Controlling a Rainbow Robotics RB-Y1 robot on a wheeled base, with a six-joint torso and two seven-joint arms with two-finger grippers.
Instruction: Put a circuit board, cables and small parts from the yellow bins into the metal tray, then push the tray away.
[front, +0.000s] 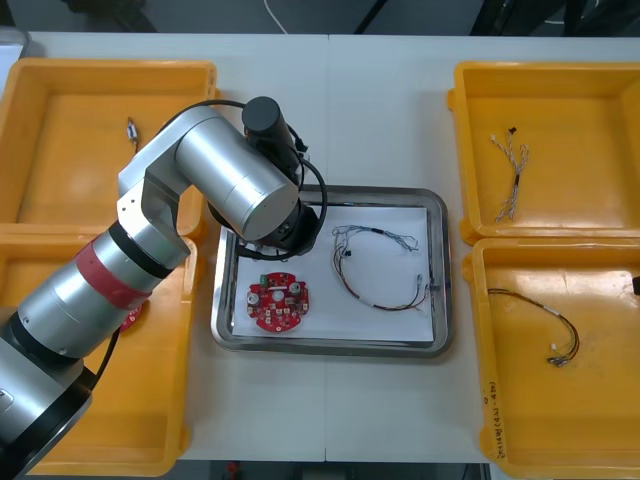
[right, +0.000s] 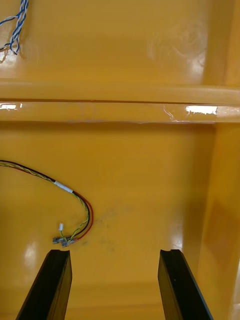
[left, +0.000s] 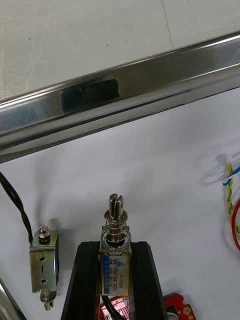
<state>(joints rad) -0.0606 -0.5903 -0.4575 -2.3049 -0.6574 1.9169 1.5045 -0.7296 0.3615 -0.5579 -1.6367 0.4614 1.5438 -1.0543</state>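
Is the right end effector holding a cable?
No, the right end effector is open, with the red and yellow cable lying loose in the yellow bin.

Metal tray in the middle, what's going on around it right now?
The left gripper is shut on a small metal part over the metal tray's white inside, beside a second small metal part lying there. A red circuit board and cables lie in the tray too. The right gripper hangs open over a yellow bin, above a red and yellow cable.

The left arm (front: 240, 185) covers the tray's (front: 440, 270) far left corner. White lining lies between board (front: 278, 303) and cables (front: 375, 304).
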